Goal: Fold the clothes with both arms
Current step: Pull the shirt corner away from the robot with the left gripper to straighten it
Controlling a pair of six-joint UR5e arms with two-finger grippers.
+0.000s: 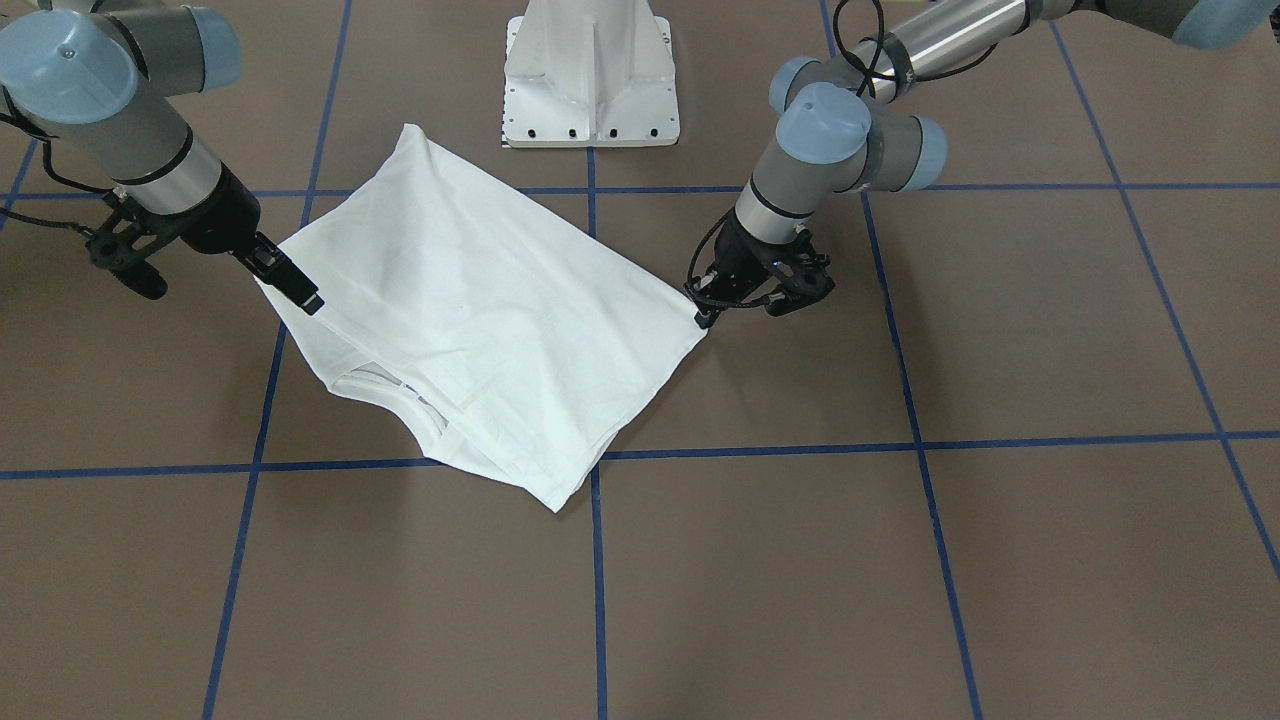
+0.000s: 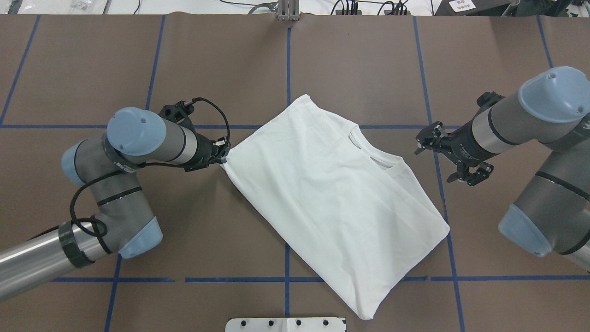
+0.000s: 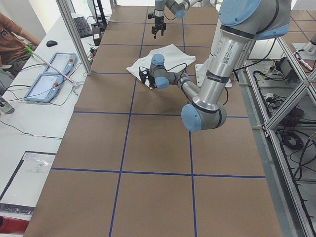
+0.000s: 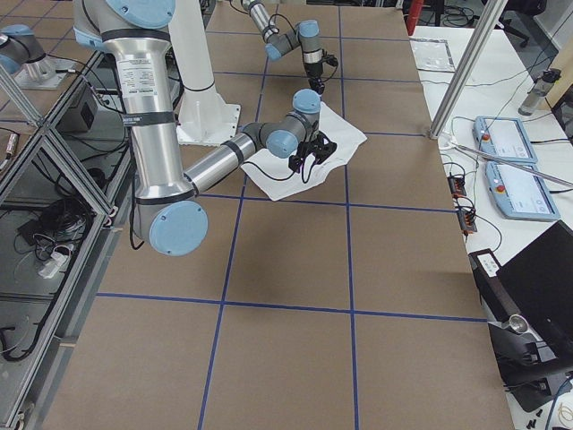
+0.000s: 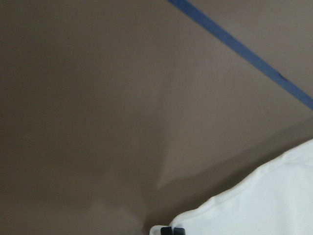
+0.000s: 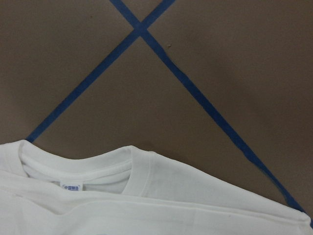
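Observation:
The white shirt [image 1: 480,320] lies folded on the brown table, plain side up; its printed text is hidden. It also shows in the overhead view [image 2: 332,198]. My left gripper [image 1: 705,320] [image 2: 224,160] is shut on one corner of the shirt, and its fingertips [image 5: 166,230] pinch the hem. My right gripper [image 1: 312,300] [image 2: 428,145] hovers at the opposite edge, near the ribbed collar [image 6: 88,166] and neck tag [image 6: 72,186]. It looks open and holds nothing; its fingers are out of its wrist view.
The white pedestal base [image 1: 590,80] stands at the robot's side of the table, close to the shirt's near corner. Blue tape lines [image 2: 288,60] grid the table. A side bench with control pendants [image 3: 49,74] and a seated person [image 3: 15,34] lies beyond the table's far edge.

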